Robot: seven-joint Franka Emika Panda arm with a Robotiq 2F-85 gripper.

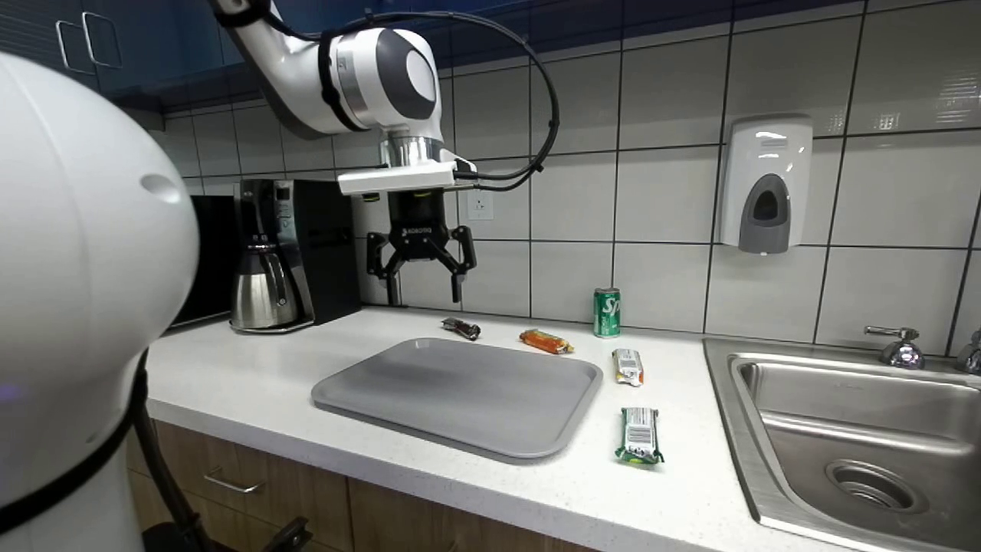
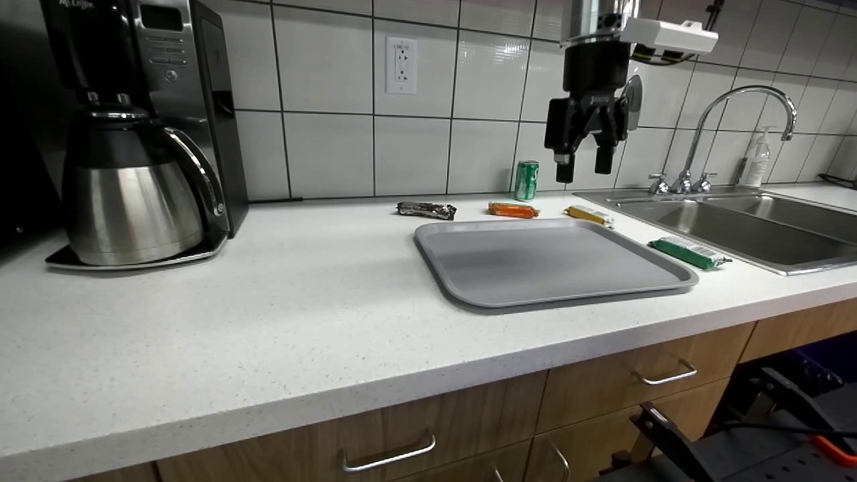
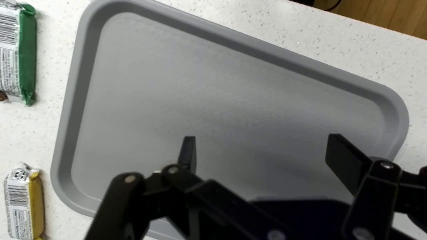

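Observation:
My gripper [image 1: 425,291] hangs high over the counter, fingers pointing down and spread wide with nothing between them. Seen from the wrist, the gripper [image 3: 262,137] is above the grey tray [image 3: 200,83], apart from it. Around the tray lie wrapped bars: a green one [image 1: 639,435], a white-and-yellow one [image 2: 589,215], an orange one [image 1: 546,341] and a dark brown one [image 2: 426,210]. A green soda can [image 1: 607,312] stands upright by the tiled wall. In the wrist view only the green bar [image 3: 20,53] and yellow bar [image 3: 25,203] show, at the left.
A coffee maker with a steel carafe [image 2: 137,211] stands at the counter's left end in both exterior views. The steel sink [image 1: 736,429] and its faucet [image 2: 696,134] are at the right. A soap dispenser [image 1: 769,184] hangs on the wall. Drawers [image 2: 375,428] lie below the counter's front edge.

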